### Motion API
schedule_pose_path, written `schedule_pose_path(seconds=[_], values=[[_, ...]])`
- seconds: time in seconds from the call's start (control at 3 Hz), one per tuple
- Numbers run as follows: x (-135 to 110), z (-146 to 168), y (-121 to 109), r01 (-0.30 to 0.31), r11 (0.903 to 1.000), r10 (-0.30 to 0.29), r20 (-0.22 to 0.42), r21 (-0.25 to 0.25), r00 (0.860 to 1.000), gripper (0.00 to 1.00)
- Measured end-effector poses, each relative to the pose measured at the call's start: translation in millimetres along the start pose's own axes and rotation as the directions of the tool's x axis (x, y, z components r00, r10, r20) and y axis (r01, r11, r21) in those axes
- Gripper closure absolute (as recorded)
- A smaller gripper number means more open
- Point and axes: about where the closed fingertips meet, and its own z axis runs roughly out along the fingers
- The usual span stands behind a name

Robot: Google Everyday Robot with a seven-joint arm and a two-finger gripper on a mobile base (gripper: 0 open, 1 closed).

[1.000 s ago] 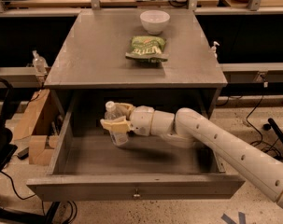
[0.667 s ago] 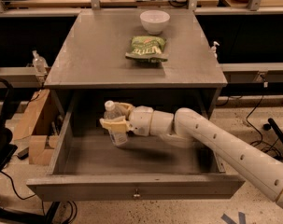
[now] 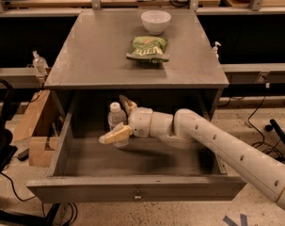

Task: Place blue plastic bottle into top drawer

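The blue plastic bottle (image 3: 117,122), clear with a white cap, stands upright on the floor of the open top drawer (image 3: 132,187), at the back left of centre. My gripper (image 3: 112,119) reaches into the drawer from the right on a white arm. Its two tan fingers are spread on either side of the bottle: one finger (image 3: 114,135) crosses in front of the bottle's lower part and the other (image 3: 128,105) points up behind its cap. The gripper looks open, straddling the bottle.
On the grey cabinet top (image 3: 85,55) lie a white bowl (image 3: 155,21) and a green chip bag (image 3: 146,48). A small pump bottle (image 3: 216,48) stands to the right, another small bottle (image 3: 38,62) to the left. Cardboard boxes (image 3: 34,126) sit by the drawer's left side.
The fingers have spread wider apart around the bottle, and the bottle now stands free on the drawer floor. The arm has barely moved.
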Motion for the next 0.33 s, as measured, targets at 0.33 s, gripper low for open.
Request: schedule_pose_path(seconds=[0.33], values=[[0.0,0.0,0.0,0.000,1.0000,0.000,0.000,0.000,1.000,0.00]])
